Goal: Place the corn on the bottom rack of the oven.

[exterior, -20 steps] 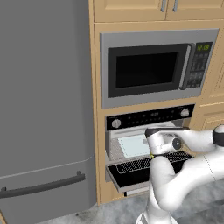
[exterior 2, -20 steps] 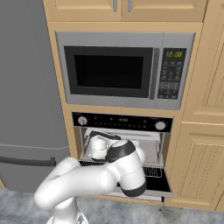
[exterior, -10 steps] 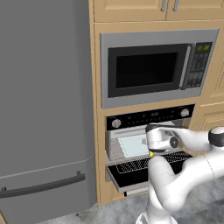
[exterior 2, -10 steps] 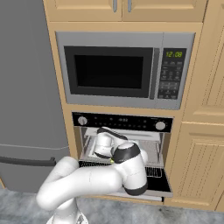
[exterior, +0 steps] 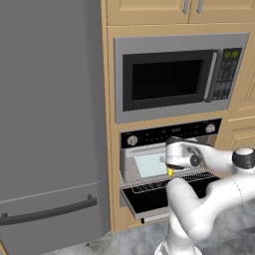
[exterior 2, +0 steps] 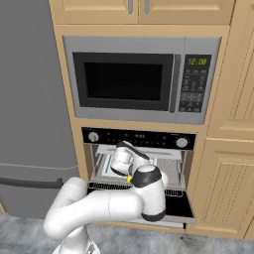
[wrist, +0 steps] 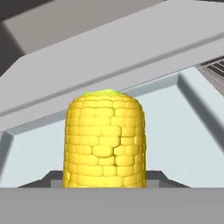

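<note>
Gripper (wrist: 105, 186) closed on corn (wrist: 105, 140), held upright inside open oven (exterior: 172, 134), above pale tray (wrist: 192, 127); probably just over bottom rack (exterior: 149, 175).

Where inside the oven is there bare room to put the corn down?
The corn is held in the claw above the pale tray. The tray's flat floor on either side of the corn looks bare. Bare rack shows along the front edge, though the arm crowds it.
</note>
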